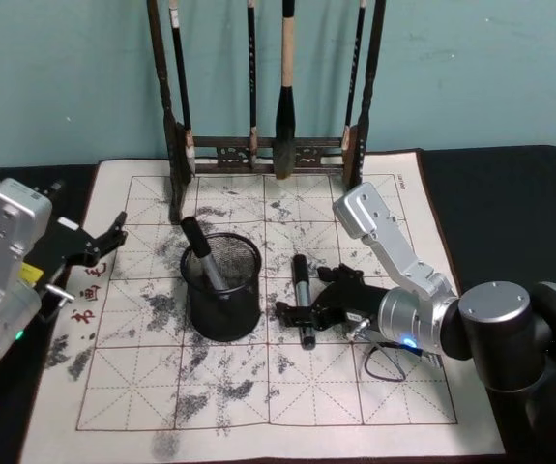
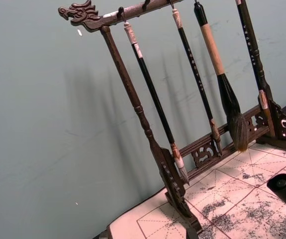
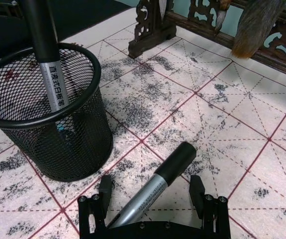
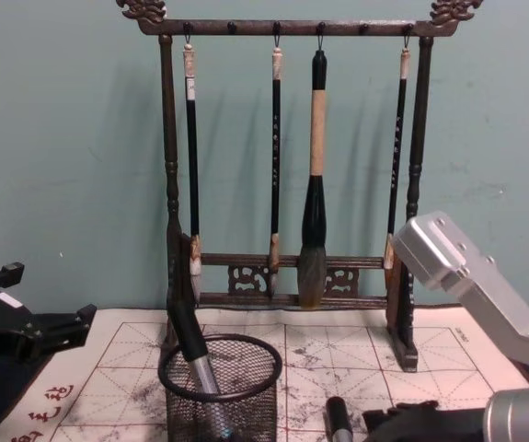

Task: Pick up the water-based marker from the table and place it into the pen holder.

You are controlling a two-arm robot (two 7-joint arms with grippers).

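The water-based marker (image 1: 300, 273), a silver barrel with a black cap, lay flat on the cloth-covered dark desk (image 1: 355, 396), at 3 o'clock of the round black wire-mesh pen holder (image 1: 224, 309). The right gripper (image 1: 307, 295) sat low around it, jaws released, one on each side without touching. The left gripper (image 1: 103, 244) hung at 9 o'clock of the holder, jaws also apart.

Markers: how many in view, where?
2. One marker leans in the pen holder; the other marker lies on the table right of it, between the right claw's open fingers. Left claw hovers at the table's left side.
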